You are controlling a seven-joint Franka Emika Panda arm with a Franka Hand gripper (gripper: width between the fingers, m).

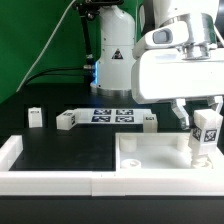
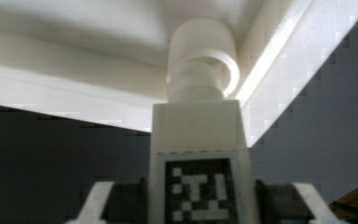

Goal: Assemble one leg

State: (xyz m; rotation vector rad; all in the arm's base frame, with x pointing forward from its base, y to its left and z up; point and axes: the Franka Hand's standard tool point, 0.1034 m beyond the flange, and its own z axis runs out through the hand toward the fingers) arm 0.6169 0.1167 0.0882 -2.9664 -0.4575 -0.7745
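My gripper [image 1: 200,112] is at the exterior view's right, shut on the leg [image 1: 205,135], a small white post with a black-and-white tag. It holds the leg upright, with its lower end at the right corner of the large white square plate [image 1: 150,152]. In the wrist view the leg [image 2: 202,130] stands between my fingertips [image 2: 101,200], tag facing the camera. Its round end points at the plate's white surface [image 2: 87,60]. Whether the end touches the plate is hidden.
Three more legs lie on the black table: one at the far left [image 1: 35,117], one beside the marker board [image 1: 67,121], one at its right end [image 1: 148,121]. The marker board [image 1: 112,115] lies at the back. A white raised wall [image 1: 20,152] borders the front left.
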